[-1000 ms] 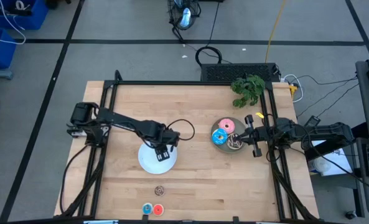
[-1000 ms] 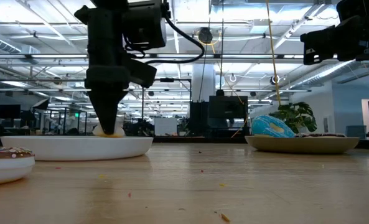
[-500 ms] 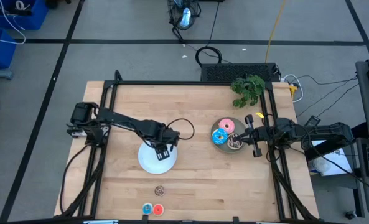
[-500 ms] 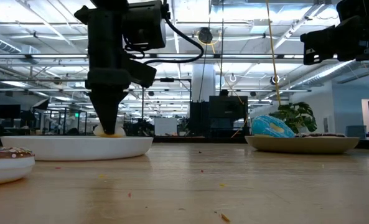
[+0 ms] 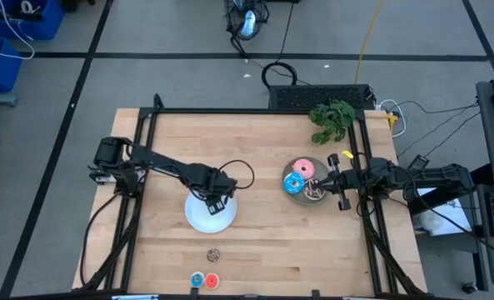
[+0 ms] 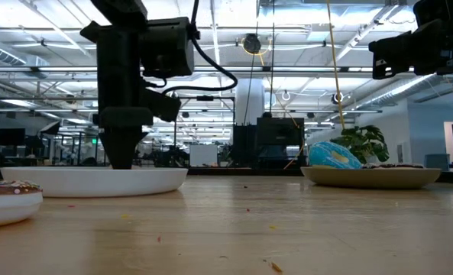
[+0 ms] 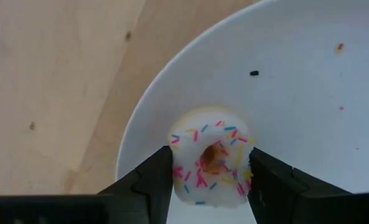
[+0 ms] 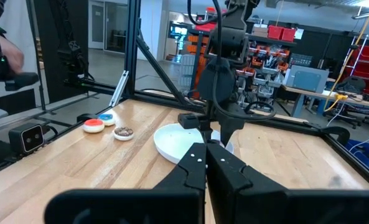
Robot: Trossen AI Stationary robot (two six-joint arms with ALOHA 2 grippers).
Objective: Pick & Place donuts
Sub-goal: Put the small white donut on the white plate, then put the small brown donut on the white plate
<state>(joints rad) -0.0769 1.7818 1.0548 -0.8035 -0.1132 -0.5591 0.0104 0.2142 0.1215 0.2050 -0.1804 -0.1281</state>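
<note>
My left gripper point(image 5: 212, 202) stands over the white plate point(image 5: 198, 218), fingers pointing down, shut on a tiny whitish-pink sprinkled donut point(image 7: 210, 163). In the low view the plate's rim point(image 6: 92, 181) hides that donut. My right gripper point(image 5: 336, 185) waits shut beside the grey plate point(image 5: 290, 197), which holds the larger pink point(image 5: 304, 169), blue point(image 5: 293, 184) and brown point(image 5: 315, 192) donuts. A tiny brown donut point(image 5: 214, 253), a blue one point(image 5: 197, 279) and a red one point(image 5: 212, 280) lie flat on the table near its near edge. My left gripper pinches the tiny whitish-pink donut between its two fingers, one finger point(image 7: 153, 180) on each side of the ring's outer wall point(image 7: 178, 168). The fingers come from above, pointing down. The donut lies flat, hole up, low over or on the plate's floor near its rim.
A green plant point(image 5: 332, 119) lies at the table's far right corner. Black frame rails point(image 5: 138, 167) run along the table's left, right and far sides. Bare wood lies between the two plates and to the right of the tiny donuts.
My left gripper has moved a little toward the table's left edge and gone down into the white plate, still holding the tiny donut. The donut, seen above the plate's rim in the low view before, now sits behind the rim.
</note>
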